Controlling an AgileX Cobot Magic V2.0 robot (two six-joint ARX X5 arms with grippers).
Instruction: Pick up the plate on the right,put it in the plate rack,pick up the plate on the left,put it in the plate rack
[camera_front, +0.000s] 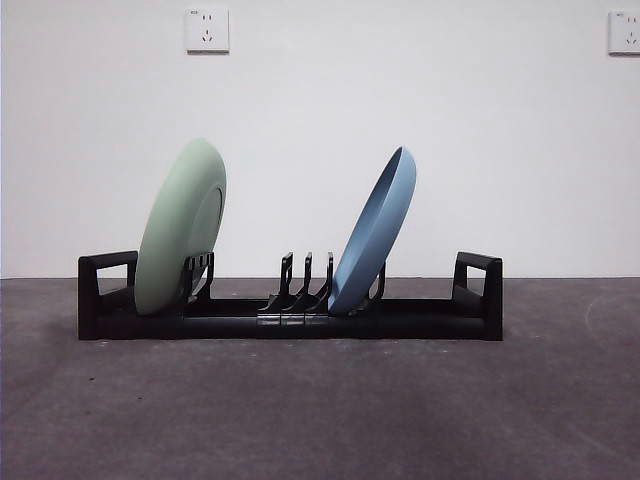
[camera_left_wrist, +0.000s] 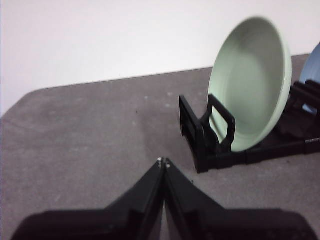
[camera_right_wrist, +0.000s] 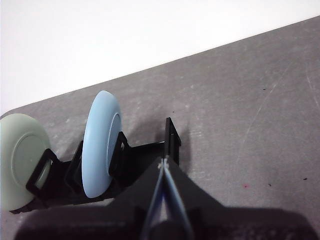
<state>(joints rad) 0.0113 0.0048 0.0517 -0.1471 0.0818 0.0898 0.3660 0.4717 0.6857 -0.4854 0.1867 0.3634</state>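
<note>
Left gripper (camera_left_wrist: 163, 162) closed, green plate (camera_front: 180, 228), blue plate (camera_front: 373, 234) in plate rack (camera_front: 290, 310)

The dark grey table (camera_front: 320, 420) bears the plate rack (camera_front: 290, 322).

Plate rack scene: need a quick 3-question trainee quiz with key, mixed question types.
1. True or false: both plates stand in the plate rack.
2. Multiple choice: seen from the front, which way do the plates' tops tilt? A) left B) right C) they lie flat
3. Fill in: the left hand and the right hand each have jaws that are ____ and hold nothing.

Key
1. True: the green plate sits near the rack's left end in the front view, the blue plate right of the middle prongs.
2. B
3. shut
</note>
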